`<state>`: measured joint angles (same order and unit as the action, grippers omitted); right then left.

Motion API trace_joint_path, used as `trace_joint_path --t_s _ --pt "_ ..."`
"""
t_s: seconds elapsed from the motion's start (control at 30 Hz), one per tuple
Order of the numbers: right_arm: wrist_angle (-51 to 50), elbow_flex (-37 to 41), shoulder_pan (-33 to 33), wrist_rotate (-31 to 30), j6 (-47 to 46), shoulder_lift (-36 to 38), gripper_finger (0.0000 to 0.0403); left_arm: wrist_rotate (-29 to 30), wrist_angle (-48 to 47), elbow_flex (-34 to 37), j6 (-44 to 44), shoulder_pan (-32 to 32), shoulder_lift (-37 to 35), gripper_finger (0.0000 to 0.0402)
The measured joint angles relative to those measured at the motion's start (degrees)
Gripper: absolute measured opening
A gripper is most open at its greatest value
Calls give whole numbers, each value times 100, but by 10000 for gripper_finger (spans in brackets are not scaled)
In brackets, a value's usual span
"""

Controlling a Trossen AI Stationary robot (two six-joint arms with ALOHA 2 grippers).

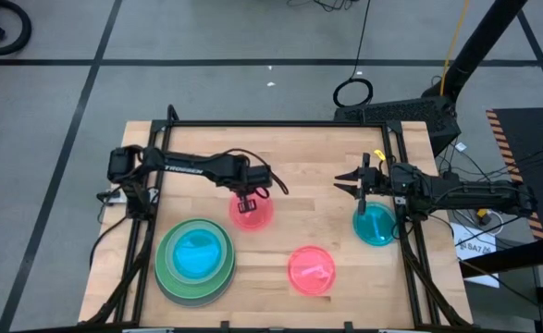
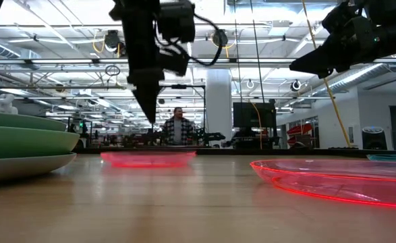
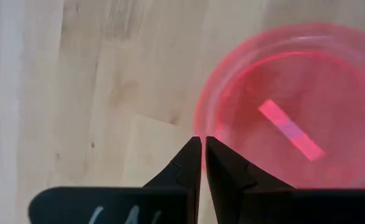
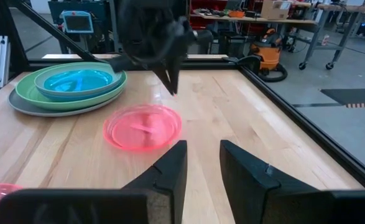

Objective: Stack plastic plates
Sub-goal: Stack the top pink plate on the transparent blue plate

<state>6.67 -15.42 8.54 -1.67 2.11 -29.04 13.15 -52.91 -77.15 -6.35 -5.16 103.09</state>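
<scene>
High view: left pincer (image 1: 246, 203) sits closed over the small translucent pink plastic plate (image 1: 252, 213) at frame centre, and the right pincer (image 1: 349, 184), slightly open and empty, is beside a teal plate (image 1: 375, 225) at right. Low view: that pink plate (image 2: 148, 158) lies flat on the wooden tabletop (image 2: 184, 202), with the stacked plates (image 2: 22, 145) at far left. Left wrist view: fingertips (image 3: 194, 149) pressed together at the plate's rim.

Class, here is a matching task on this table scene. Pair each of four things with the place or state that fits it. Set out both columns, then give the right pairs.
Things
1. left gripper
2. right gripper
3. blue plate
4. teal plate

Places or states
A. lies on top of the stack of bigger plates
B. shut, above the edge of a pink plate
C. lies alone on the table under the right arm
D. open, raised above bare wood

Pairs: 1-B, 2-D, 3-A, 4-C
</scene>
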Motion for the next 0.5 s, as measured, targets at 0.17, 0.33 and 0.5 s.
trace_joint_path --t_s 0.17,0.33,0.5 --pt "-6 0 0 0 0 0 89 4 -715 -735 -131 258 -7 30" --pt "-6 0 1 0 -58 -2 89 -42 -1002 -1271 121 576 -15 30" --pt "-18 0 2 6 -63 0 89 -55 -694 -1344 348 859 -16 30"
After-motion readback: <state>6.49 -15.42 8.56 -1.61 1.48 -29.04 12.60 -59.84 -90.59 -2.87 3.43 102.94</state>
